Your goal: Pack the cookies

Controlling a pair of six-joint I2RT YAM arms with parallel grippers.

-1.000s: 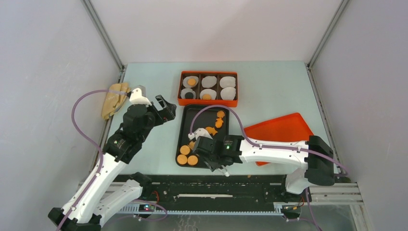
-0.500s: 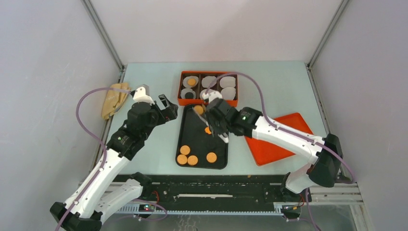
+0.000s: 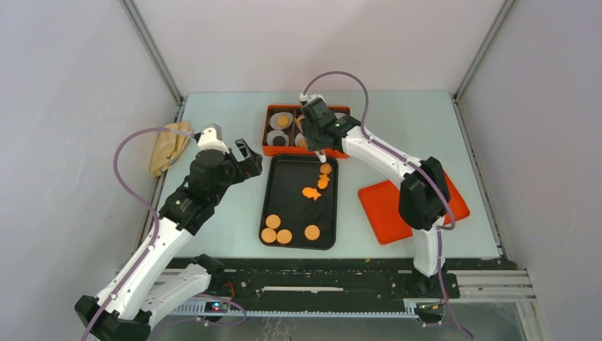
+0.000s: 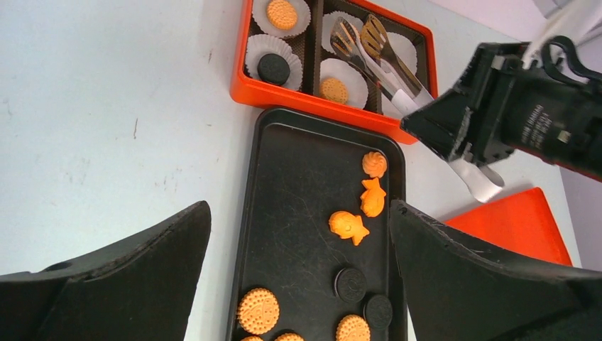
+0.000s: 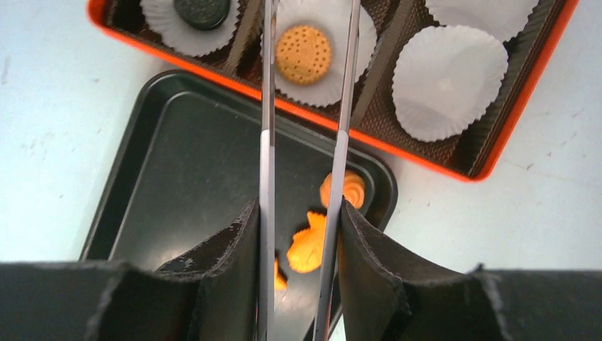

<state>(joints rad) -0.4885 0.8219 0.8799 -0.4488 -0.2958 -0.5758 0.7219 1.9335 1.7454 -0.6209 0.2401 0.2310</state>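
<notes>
Several cookies lie on the black tray (image 3: 280,192): round orange ones (image 3: 270,222) at its near end, two dark ones (image 4: 351,283), and orange fish and swirl shapes (image 3: 310,192). The orange box (image 3: 307,150) holds white paper cups, with an orange cookie (image 4: 282,12), a dark cookie (image 4: 272,68) and an orange cookie (image 5: 303,54) in three of them. My right gripper (image 3: 317,131) is shut on metal tongs (image 4: 369,46), whose tips hang over the box's middle cups with nothing between them. My left gripper (image 3: 245,160) is open and empty at the tray's left edge.
An orange lid (image 3: 390,213) lies flat right of the tray, under the right arm. A tan cloth (image 3: 167,145) sits at the table's left edge. Three cups in the box, such as one at the right (image 5: 449,82), hold nothing.
My right arm has swung with the tongs from the near end of the tray up over the orange box. My left gripper has barely moved.
</notes>
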